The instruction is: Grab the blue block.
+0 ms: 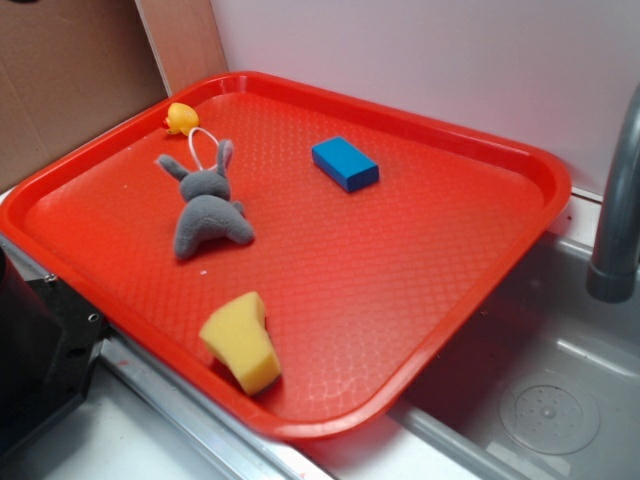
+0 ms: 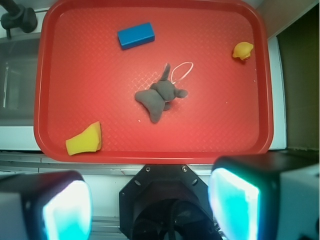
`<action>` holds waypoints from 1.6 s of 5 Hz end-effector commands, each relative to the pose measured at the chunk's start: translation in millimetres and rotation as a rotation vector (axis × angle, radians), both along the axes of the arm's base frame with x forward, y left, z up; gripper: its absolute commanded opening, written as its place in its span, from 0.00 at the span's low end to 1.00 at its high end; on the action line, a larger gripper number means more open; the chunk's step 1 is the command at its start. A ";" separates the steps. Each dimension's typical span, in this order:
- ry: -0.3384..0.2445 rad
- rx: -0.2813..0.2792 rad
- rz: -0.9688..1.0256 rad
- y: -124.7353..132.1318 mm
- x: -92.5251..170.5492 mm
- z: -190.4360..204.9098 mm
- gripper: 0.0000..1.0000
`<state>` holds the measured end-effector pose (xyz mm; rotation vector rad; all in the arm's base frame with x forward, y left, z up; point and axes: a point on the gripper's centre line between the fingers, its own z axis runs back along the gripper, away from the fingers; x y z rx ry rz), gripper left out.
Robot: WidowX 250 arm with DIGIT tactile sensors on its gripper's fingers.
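Large red plastic tray (image 1: pixel 480 300) with a raised rolled rim and dimpled floor, sitting across a steel sink basin (image 1: pixel 560 400); white wall behind its far edge, grey metal faucet column (image 1: pixel 618 210) just past its right rim. In the wrist view the gripper (image 2: pixel 150 207) hangs off the tray's near edge, jaws spread wide with nothing between them, the two glowing teal finger pads (image 2: pixel 67 210) framing the black mount. Grey plush bunny (image 1: pixel 205 212) lies near the tray's middle-left, white cord loop at its ears. Yellow sponge wedge (image 1: pixel 242 342) rests close to the near rim, left of centre. Small bright-blue rectangular block (image 1: pixel 345 163) lies flat toward the far side, well apart from the bunny and short of the far rim, open red floor on all four sides. Small yellow rubber duck (image 1: pixel 181 118) tucked in the far-left corner, just beside the rim. Near-right part of the tray floor is bare.
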<state>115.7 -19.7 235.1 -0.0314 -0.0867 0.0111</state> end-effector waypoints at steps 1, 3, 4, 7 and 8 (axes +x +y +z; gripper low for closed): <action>0.000 0.000 0.000 0.0 0.0 0.0 1.00; -0.004 -0.070 0.299 9.0 37.9 -5.2 1.00; -0.021 -0.077 0.548 14.2 70.9 -15.8 1.00; -0.156 -0.053 1.151 17.5 147.0 -67.1 1.00; -0.164 -0.010 1.246 15.6 166.2 -92.3 1.00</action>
